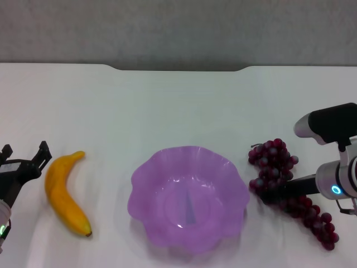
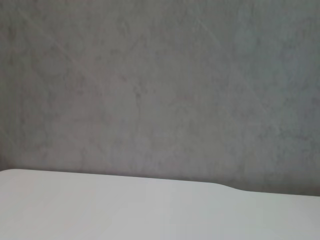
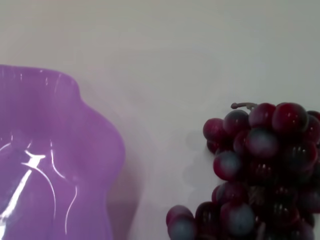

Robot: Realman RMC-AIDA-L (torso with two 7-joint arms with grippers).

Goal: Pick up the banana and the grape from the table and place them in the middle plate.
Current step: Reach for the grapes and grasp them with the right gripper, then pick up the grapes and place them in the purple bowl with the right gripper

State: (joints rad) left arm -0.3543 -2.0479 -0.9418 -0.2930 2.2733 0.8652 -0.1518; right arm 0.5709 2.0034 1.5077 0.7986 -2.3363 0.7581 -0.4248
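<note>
On the plain white, smooth tabletop [image 1: 167,100], whose far edge is notched at 12 o'clock, the black left gripper [image 1: 27,159] sits at the 9 o'clock edge of the head view. Its two dark fingers stand spread apart with nothing between them, and the nearer finger tip is just beside the upper end of the banana without clearly touching it. The left wrist view shows only the table's far edge [image 2: 150,210] and a grey wall [image 2: 160,85] behind it.

The single curved yellow-orange banana [image 1: 64,192], smooth and plastic-looking, lies flat on the table at about 8 o'clock from the plate, its dark tip pointing toward 5 o'clock.

The translucent purple bowl-like plate with a wavy, flower-shaped rim [image 1: 146,173] rests in the middle, toward 6 o'clock of the view, holding nothing. Its rim [image 3: 95,125] also shows in the right wrist view.

At 3 o'clock from the plate, near but apart from its rim, lies the long bunch of dark red-purple grapes [image 1: 273,159], some frosted grey, trailing toward 5 o'clock; its short stem [image 3: 242,105] shows in the right wrist view.

The right gripper [image 1: 279,192] reaches in from 3 o'clock, its dark fingers lying on the middle of the bunch. I cannot tell how far they are parted or whether they grip the fruit.
</note>
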